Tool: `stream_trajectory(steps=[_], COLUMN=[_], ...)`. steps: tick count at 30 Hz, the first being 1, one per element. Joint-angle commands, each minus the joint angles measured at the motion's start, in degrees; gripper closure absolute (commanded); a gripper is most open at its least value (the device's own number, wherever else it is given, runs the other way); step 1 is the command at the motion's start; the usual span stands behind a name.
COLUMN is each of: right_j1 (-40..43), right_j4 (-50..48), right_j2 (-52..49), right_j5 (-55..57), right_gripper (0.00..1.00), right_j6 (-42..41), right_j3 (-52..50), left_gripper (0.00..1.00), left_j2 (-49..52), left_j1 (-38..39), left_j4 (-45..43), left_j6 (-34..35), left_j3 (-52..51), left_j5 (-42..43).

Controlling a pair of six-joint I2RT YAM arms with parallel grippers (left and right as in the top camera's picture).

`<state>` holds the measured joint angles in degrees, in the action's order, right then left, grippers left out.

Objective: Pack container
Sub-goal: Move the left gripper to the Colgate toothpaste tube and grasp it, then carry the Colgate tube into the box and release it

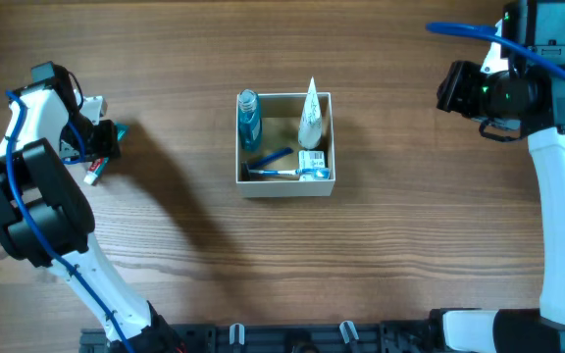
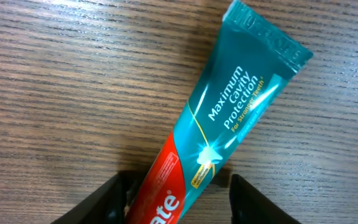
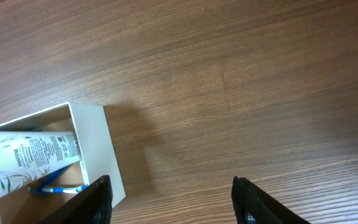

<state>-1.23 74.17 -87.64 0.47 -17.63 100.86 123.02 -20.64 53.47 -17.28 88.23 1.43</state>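
The container (image 1: 284, 186), a square white-walled box with a tan inside, stands mid-table. It holds a blue bottle (image 1: 249, 116), a white Pantene tube (image 1: 310, 116), a blue toothbrush (image 1: 273, 169) and a small blue-and-white pack (image 1: 312, 163). My left gripper (image 1: 101, 145) is at the far left, low over the table. In the left wrist view its open jaws (image 2: 179, 190) straddle a teal-and-red toothpaste tube (image 2: 235, 106) lying on the wood, with a gap at the right finger. My right gripper (image 1: 451, 88) is open and empty, to the right of the container (image 3: 98, 143).
The wooden table (image 1: 410, 245) stretches round the container. The right wrist view shows the container's corner with the Pantene tube (image 3: 30, 152) and the toothbrush (image 3: 55, 186) inside. Both arm bases stand at the front edge.
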Motion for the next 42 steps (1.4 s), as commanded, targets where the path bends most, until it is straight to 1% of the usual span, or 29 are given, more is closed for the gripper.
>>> stream_trajectory(steps=[1,10,13,15,16,22,26,34,37,39,42], right_j1=[0.2,0.2,0.2,0.2,0.2,0.2,0.2,0.2,0.2,0.2,0.2], right_j4=[0.09,0.09,0.09,0.09,0.09,0.07,0.04,0.04,0.0,0.0,0.0], right_j2=[0.85,0.85,0.85,0.85,0.85,0.85,0.85,0.85,0.85,0.85,0.85], right_j5=[1.18,1.18,1.18,1.18,1.18,1.2,1.2,1.22,1.2,1.2,1.2], right_gripper=[0.37,0.37,0.37,0.37,0.37,0.37,0.37,0.37,0.37,0.37,0.37], right_j6=[1.09,1.07,1.07,1.09,1.09,1.11,1.11,1.14,1.09,1.09,1.07], right_j3=[0.09,0.09,0.09,0.09,0.09,0.09,0.09,0.09,0.09,0.09,0.09], left_gripper=[0.5,0.69,0.7,0.76,0.81,0.85,0.96,0.96,0.96,0.96,0.96], left_j2=[1.42,2.56,2.56,2.56,2.56,2.56,2.54,-0.85,-4.66,-7.72,-13.18], left_j1=[0.24,0.24,0.24,0.24,0.24,0.28,0.28,0.44,1.09,1.9,4.0], left_j4=[-0.09,0.04,-0.17,-0.15,-0.15,-0.13,-0.13,0.63,1.29,1.49,1.57], left_j6=[-0.24,0.13,0.13,0.13,0.15,0.15,0.17,6.45,6.45,7.63,7.65], left_j3=[-0.26,-0.63,-0.63,-0.63,-0.63,-0.63,-0.44,2.16,3.8,4.7,4.96], left_j5=[1.68,2.23,2.21,2.23,2.23,2.23,2.23,2.62,5.38,6.25,7.58])
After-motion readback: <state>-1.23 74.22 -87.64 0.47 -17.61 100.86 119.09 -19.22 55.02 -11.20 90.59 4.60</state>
